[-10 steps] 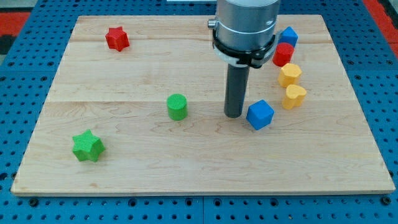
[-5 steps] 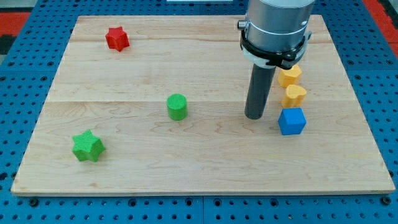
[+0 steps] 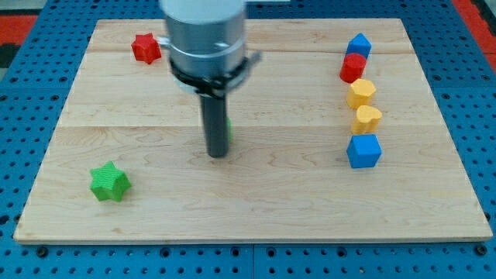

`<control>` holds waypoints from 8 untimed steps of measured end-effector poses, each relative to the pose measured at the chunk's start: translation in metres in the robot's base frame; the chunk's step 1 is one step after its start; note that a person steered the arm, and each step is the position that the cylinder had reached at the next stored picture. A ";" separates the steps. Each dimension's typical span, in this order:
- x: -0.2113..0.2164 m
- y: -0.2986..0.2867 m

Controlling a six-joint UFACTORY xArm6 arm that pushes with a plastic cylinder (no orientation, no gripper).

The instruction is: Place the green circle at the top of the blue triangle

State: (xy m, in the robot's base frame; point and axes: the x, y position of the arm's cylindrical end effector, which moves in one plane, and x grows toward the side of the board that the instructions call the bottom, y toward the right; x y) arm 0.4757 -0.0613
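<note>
At the counter's (image 3: 93, 209) centre, my tip (image 3: 218, 154) (a bare rod, no pincer, holding nothing) stands before the mostly hidden green circle (image 3: 229, 130), beginning the push; next it must drive toward twelve o'clock, above the blue triangle (image 3: 359, 44).

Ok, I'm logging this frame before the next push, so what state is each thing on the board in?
My tip: on the board, directly in front of the green circle.
Green circle: mostly hidden behind the rod.
Blue triangle: top of the right-hand column, by the red block.
Blue cube: column's bottom, upright.
Green star: alone, lower left.
</note>
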 end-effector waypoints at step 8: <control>-0.070 -0.021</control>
State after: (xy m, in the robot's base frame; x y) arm 0.4062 -0.0822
